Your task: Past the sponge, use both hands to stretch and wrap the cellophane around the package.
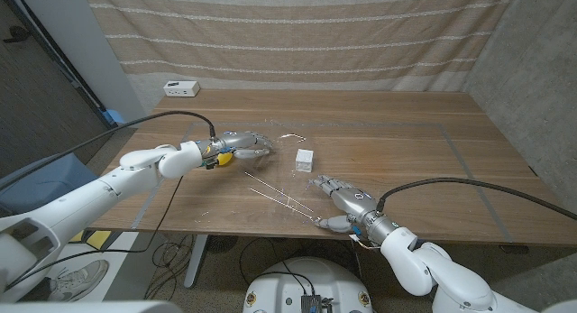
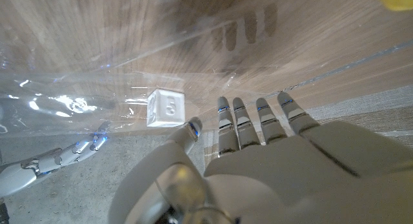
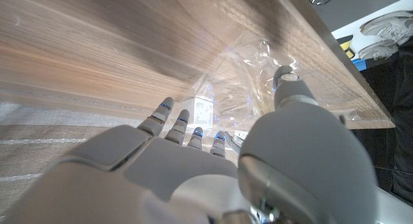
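Package (image 1: 305,159): small white box, mid-table, lying on the clear cellophane (image 1: 275,182), between my two hands.
Left hand (image 1: 245,145): at the film's far-left edge, fingers (image 2: 233,121) straight and slightly apart; I cannot tell whether any film is caught.
Right hand (image 1: 335,193): near the front edge of the table (image 1: 406,133), fingers (image 3: 165,111) extended toward the box, apart, nothing clamped.
Sponge (image 1: 223,155): yellow, just behind my left hand.
Risk 1: film is thin and slack; fingertips may slide off without catching an edge.
Risk 2: uneven pull could drag or tip the light box.
Risk 3: film clings to itself, bunching before wrap.
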You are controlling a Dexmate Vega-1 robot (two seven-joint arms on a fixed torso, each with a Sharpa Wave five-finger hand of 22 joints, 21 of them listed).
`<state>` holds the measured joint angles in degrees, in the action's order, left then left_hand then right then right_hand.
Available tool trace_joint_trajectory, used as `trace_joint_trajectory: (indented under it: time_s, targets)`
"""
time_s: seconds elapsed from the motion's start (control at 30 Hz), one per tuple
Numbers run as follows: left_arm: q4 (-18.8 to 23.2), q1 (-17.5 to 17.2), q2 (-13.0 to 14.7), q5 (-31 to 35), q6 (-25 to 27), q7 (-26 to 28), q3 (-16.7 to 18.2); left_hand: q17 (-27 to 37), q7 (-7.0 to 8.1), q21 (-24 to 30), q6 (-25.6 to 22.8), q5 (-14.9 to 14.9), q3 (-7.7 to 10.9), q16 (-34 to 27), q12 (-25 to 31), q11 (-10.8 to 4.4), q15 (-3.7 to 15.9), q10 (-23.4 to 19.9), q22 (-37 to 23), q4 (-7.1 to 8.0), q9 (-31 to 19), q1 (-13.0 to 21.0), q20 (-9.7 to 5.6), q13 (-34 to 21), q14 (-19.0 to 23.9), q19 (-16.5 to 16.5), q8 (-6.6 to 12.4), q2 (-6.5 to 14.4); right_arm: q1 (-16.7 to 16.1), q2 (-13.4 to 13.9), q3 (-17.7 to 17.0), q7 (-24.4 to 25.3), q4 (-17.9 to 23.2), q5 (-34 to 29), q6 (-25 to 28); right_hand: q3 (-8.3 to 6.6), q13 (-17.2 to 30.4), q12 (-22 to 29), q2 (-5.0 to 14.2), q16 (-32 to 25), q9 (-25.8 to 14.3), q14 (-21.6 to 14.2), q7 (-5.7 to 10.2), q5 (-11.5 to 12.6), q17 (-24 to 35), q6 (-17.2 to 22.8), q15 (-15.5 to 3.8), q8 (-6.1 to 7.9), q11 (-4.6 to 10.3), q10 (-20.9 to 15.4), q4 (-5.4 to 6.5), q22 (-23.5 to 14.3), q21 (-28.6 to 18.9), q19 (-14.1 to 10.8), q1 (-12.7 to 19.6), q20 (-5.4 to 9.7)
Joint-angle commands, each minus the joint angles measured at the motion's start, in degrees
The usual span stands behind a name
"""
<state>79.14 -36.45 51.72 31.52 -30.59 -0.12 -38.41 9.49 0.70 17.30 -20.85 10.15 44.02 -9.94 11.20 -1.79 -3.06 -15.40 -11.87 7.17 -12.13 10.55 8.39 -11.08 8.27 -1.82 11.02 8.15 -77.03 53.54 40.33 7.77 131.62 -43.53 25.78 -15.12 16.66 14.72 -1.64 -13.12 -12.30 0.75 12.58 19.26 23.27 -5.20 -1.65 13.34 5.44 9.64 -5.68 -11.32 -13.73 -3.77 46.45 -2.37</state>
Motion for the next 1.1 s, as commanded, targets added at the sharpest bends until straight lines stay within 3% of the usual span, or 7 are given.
trace_joint_trajectory:
  time_s: [0.03,0.1,0.3,0.43,0.57,0.87,1.1]
  targets:
    - [-0.4,0.9,-0.4,-0.9,-0.7,-1.9,-0.3,0.3,-0.2,0.0,0.3,0.1,0.08,0.0,-0.1,-0.09,0.11,0.4,-0.1,0.4,-0.3,-0.6,0.04,-0.1,-0.4,0.7,0.04,1.5,1.3,-2.8,1.4,5.5,-5.7,-1.7,-7.4,0.06,0.0,2.3,2.62,-1.2,-0.9,-2.9,-0.04,0.6,-0.1,12.1,-0.8,4.25,1.11,-5.3,-2.63,0.1,-1.0,-3.3,6.1,-0.09]
    - [-0.2,0.9,-0.4,-0.9,-0.5,-1.9,-0.2,0.3,-0.1,-0.1,0.4,0.1,0.08,0.0,-0.1,-0.13,0.1,0.4,-0.1,0.46,-0.3,-0.7,0.0,-0.1,-0.5,0.7,0.02,1.5,1.7,-2.9,1.5,4.6,-6.1,-1.5,-8.0,1.64,-0.7,4.0,2.97,-1.9,-0.1,-5.3,0.01,0.8,-0.7,26.6,-0.68,7.99,1.4,-10.9,-2.93,0.3,-1.2,-5.1,9.0,-0.76]
    - [-0.5,1.2,-0.6,-1.1,-0.3,-2.6,-0.3,0.3,-0.14,-0.1,0.6,0.1,0.11,0.0,-0.1,-0.15,0.04,0.7,-0.2,0.57,-0.4,-0.8,0.04,-0.1,-0.7,1.0,0.06,1.5,1.2,-4.8,1.5,8.9,-8.1,-3.0,-9.0,4.09,-2.2,8.6,3.66,-5.4,1.6,-14.3,-0.41,1.1,-0.6,48.5,-3.99,10.98,3.26,-25.8,-2.87,0.5,-2.7,-12.1,13.4,-0.09]
    - [-1.2,1.6,-0.9,-1.0,-0.7,-2.6,-0.6,0.2,-0.03,-0.2,0.8,0.1,0.12,0.0,-0.1,-0.25,0.01,0.9,-0.2,0.64,-0.4,-0.9,-0.02,-0.1,-0.8,1.1,0.08,1.5,0.6,-6.5,1.1,14.2,-10.0,-3.1,-10.2,5.18,-2.5,13.9,6.04,-9.5,1.8,-23.7,-7.07,0.2,1.4,67.0,-9.18,13.27,3.92,-38.5,-2.55,0.4,-4.6,-18.4,16.5,1.64]
    - [-2.8,2.2,-1.5,-1.2,-2.7,-1.8,-1.0,0.2,-0.14,-0.2,0.8,0.1,0.15,0.0,0.0,-0.41,0.18,1.0,-0.2,0.64,-0.4,-1.0,-0.02,-0.1,-0.8,1.1,0.15,1.5,0.0,-7.0,0.3,15.3,-9.6,-4.0,-8.7,4.99,-2.0,16.1,6.98,-10.5,2.0,-28.0,-8.75,-0.3,1.5,67.8,-10.33,11.87,3.37,-42.8,-2.55,0.3,-5.9,-21.6,17.4,1.85]
    - [-16.2,4.3,-6.6,3.7,-24.0,22.2,-0.2,0.6,-2.35,2.9,-13.6,0.3,1.36,-2.8,4.5,0.03,4.43,-14.3,-0.5,-2.89,-1.1,1.4,-0.81,-1.0,12.5,-5.1,6.28,1.5,-5.2,-6.7,-3.0,15.2,-4.0,-5.6,0.8,4.39,-1.6,14.1,6.54,-6.3,1.3,-29.4,-4.16,-0.3,0.6,45.3,-8.96,0.38,0.76,-36.9,-2.01,0.3,-6.8,-23.6,17.1,1.11]
    - [-20.5,6.0,-8.7,6.3,-29.6,27.3,-0.7,0.7,-0.91,3.5,-13.4,0.3,1.54,-2.9,4.7,0.27,4.56,-15.3,-0.6,-4.65,-1.5,2.6,-0.74,-1.6,13.9,-5.9,6.63,1.7,-7.6,-12.7,-1.6,8.5,1.8,-8.5,18.0,7.74,-1.4,14.0,6.07,-5.2,0.7,-29.7,-8.69,-0.6,1.8,42.1,-5.16,-0.71,-3.97,-35.7,2.61,0.3,-6.0,-21.8,7.9,-2.32]
